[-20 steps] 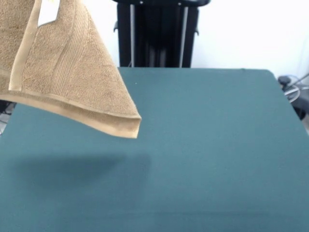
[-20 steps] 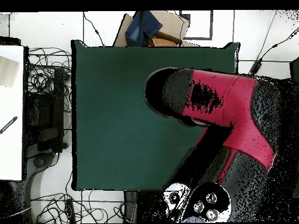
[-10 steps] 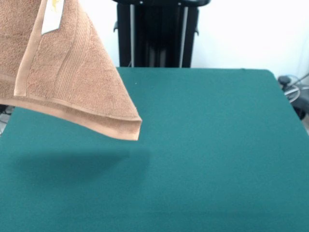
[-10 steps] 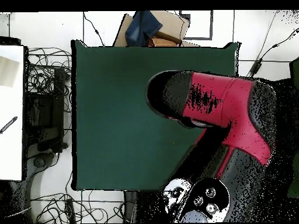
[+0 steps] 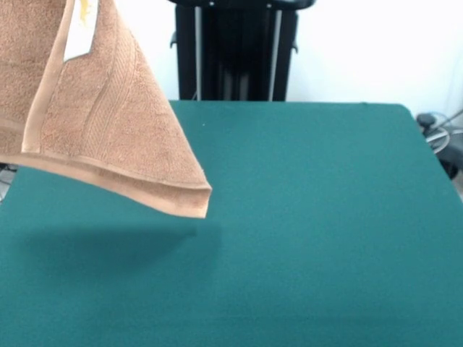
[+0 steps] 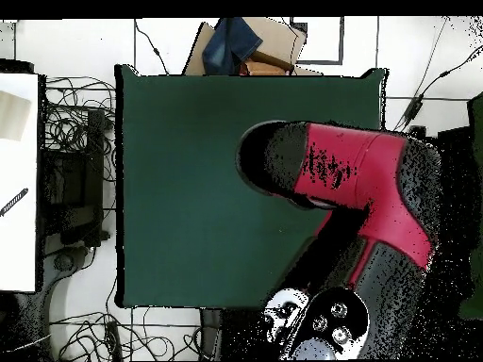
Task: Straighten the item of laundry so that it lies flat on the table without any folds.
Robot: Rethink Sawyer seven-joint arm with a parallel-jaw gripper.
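The table (image 5: 325,217), covered in dark green cloth, is seen across both views. In the overhead view a large part of it is covered by the red and black arm (image 6: 368,179). The towel (image 5: 94,123), tan terry cloth with woven border bands, is seen in the front view hanging in the air above the table's left side, folded on itself, with its shadow cast below. A small white tag (image 5: 79,29) with a yellow mark is sewn near its top; no writing can be read. The gripper is closed, holding the towel.
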